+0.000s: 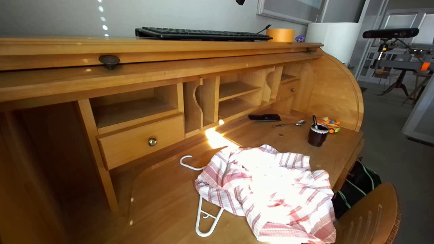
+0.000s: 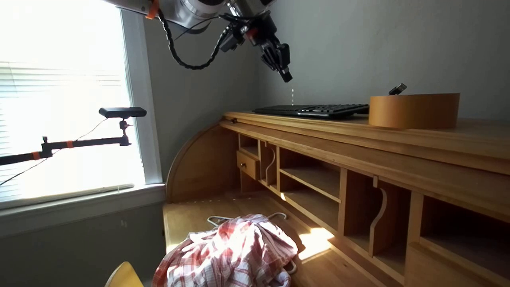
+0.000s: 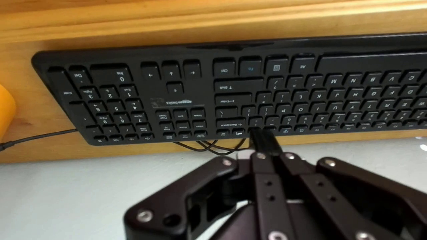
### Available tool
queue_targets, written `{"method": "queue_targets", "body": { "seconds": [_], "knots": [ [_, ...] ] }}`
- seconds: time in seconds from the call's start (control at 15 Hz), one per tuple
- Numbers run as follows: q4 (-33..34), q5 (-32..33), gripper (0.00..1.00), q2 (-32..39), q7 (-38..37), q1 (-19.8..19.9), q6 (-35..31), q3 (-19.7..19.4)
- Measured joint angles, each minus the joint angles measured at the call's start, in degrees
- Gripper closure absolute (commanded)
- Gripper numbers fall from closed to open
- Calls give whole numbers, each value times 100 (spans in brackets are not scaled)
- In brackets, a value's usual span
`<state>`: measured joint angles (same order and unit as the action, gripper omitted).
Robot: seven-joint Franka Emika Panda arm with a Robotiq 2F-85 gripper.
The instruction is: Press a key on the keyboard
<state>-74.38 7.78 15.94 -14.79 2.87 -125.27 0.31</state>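
Note:
The black keyboard (image 1: 203, 34) lies flat on top of the wooden desk; it also shows edge-on in an exterior view (image 2: 314, 110). In the wrist view the keyboard (image 3: 186, 96) appears upside down, its right end past the picture edge. My gripper (image 2: 286, 75) is raised above the keyboard, apart from it, pointing down at a slant. In the wrist view its fingers (image 3: 263, 131) are together, with nothing seen between them. The fingertips overlap the function-key row in that view. In an exterior view only a small dark tip of the gripper (image 1: 240, 2) shows at the top edge.
An orange roll of tape (image 2: 414, 111) stands beside the keyboard, with a cable plug (image 2: 397, 89) behind it. The grey wall (image 2: 378, 52) is close behind. Below, on the desk, lie a plaid shirt (image 1: 271, 189) with hangers, a dark jar (image 1: 318, 135) and a spoon (image 1: 291, 124).

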Motion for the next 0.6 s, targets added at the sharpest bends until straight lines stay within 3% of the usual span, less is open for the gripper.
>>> {"method": "queue_targets", "body": {
  "seconds": [0.6],
  "knots": [
    [-99,7,100,378,-191,10,-711,-45]
  ]
}}
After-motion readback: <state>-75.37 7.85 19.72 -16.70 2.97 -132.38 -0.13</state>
